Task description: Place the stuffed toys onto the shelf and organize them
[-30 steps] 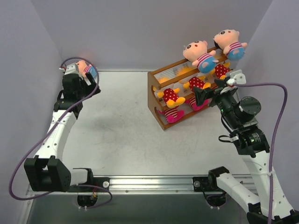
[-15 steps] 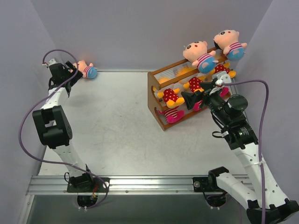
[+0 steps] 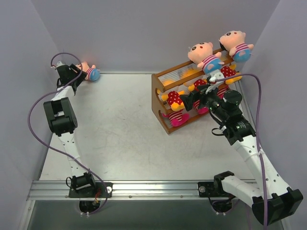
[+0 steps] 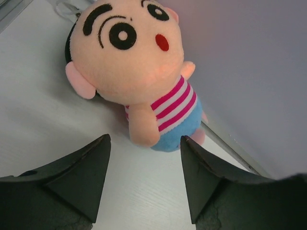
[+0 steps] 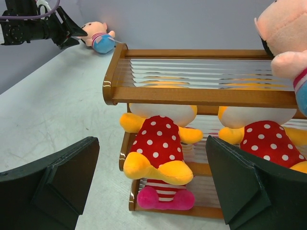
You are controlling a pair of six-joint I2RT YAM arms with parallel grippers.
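A boy stuffed toy (image 4: pixel 134 67) in a striped shirt and blue shorts lies in the table's far left corner (image 3: pixel 89 72). My left gripper (image 4: pixel 145 139) is open just short of its legs, with nothing between the fingers (image 3: pixel 76 76). The wooden shelf (image 3: pixel 160 93) stands at the far right. Two boy toys (image 3: pixel 204 55) sit on its top. Yellow polka-dot bears (image 3: pixel 175 98) fill the middle tier. A magenta striped toy (image 3: pixel 177 118) lies on the lowest tier. My right gripper (image 5: pixel 152 141) is open in front of the leftmost bear (image 5: pixel 158 139), not touching it (image 3: pixel 186 100).
Purple walls close in on the left, back and right. The corner toy (image 5: pixel 96 36) lies right against the back wall. A second bear (image 5: pixel 268 139) and a boy toy (image 5: pixel 288 43) sit at the shelf's right. The left arm's purple cable (image 3: pixel 33 110) loops beside the wall.
My right gripper has slid left along the shelf front, from the middle bear to the leftmost one. My left arm has reached forward and down and now faces the corner toy from the left.
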